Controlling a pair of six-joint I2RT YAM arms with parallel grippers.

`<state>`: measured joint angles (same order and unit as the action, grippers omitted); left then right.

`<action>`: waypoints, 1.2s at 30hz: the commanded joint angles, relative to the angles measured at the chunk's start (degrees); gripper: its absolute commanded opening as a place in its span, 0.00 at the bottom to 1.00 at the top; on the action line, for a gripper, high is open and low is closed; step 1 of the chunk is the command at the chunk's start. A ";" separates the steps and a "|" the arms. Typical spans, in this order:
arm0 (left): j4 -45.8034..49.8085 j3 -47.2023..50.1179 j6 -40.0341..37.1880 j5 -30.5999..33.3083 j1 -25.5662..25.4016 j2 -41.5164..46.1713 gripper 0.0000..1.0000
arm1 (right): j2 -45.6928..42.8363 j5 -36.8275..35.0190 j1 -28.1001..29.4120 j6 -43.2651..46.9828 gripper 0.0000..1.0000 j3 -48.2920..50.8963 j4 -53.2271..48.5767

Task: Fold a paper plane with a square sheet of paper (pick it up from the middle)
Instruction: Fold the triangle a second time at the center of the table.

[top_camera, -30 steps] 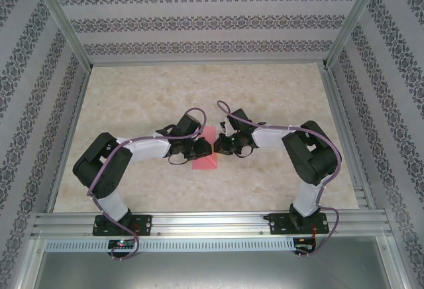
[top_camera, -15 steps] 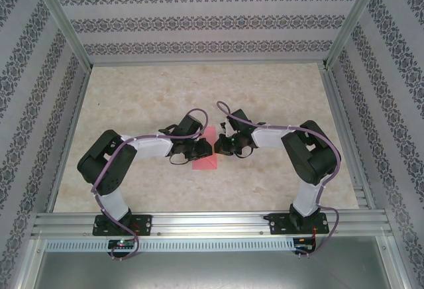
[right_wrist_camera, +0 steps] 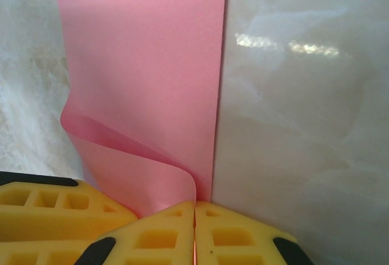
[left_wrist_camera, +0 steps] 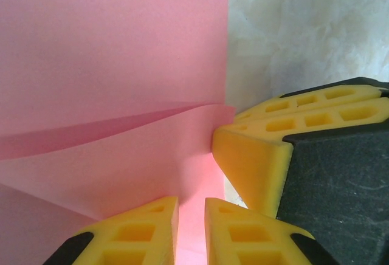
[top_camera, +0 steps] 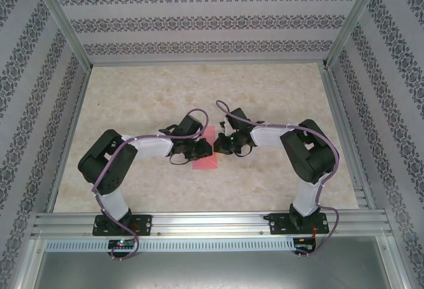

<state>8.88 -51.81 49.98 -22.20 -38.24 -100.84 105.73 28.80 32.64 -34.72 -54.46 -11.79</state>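
Note:
The square sheet of paper (top_camera: 205, 160) is salmon pink and lies mid-table between both grippers. In the right wrist view the sheet of paper (right_wrist_camera: 146, 64) has its near edge curled up, and my right gripper (right_wrist_camera: 195, 228) is shut on that lifted edge. The left gripper's yellow fingers (right_wrist_camera: 51, 201) show at the lower left. In the left wrist view the paper (left_wrist_camera: 109, 58) has a raised fold across it. My left gripper (left_wrist_camera: 191, 231) is open by a narrow gap with pink paper showing in it. The right gripper's fingers (left_wrist_camera: 255, 161) press in from the right. In the top view the left gripper (top_camera: 206, 148) and right gripper (top_camera: 218, 144) almost touch.
The table (top_camera: 278, 90) is pale marbled and bare around the paper. Aluminium frame rails (top_camera: 199, 223) run along the near edge and sides, with patterned walls beyond. Both arms' elbows reach inward from the left and right.
The right gripper has stayed where it was. The left arm's elbow has shifted a little to the right. The paper has stayed in place.

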 commanded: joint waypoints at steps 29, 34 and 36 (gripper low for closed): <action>0.47 0.37 1.44 0.85 0.79 -1.97 0.15 | -5.97 -4.33 0.33 -0.28 0.14 -0.48 -1.53; 0.38 0.41 1.62 0.84 0.80 -1.97 0.14 | -3.15 -3.48 1.36 -0.44 0.07 -1.58 -1.32; 0.42 0.48 1.62 0.87 0.80 -1.99 0.13 | -2.09 -3.18 1.61 -0.60 0.06 -2.10 -1.13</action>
<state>9.06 -51.79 50.94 -21.96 -38.20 -102.04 101.84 25.15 33.39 -34.98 -55.13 -13.47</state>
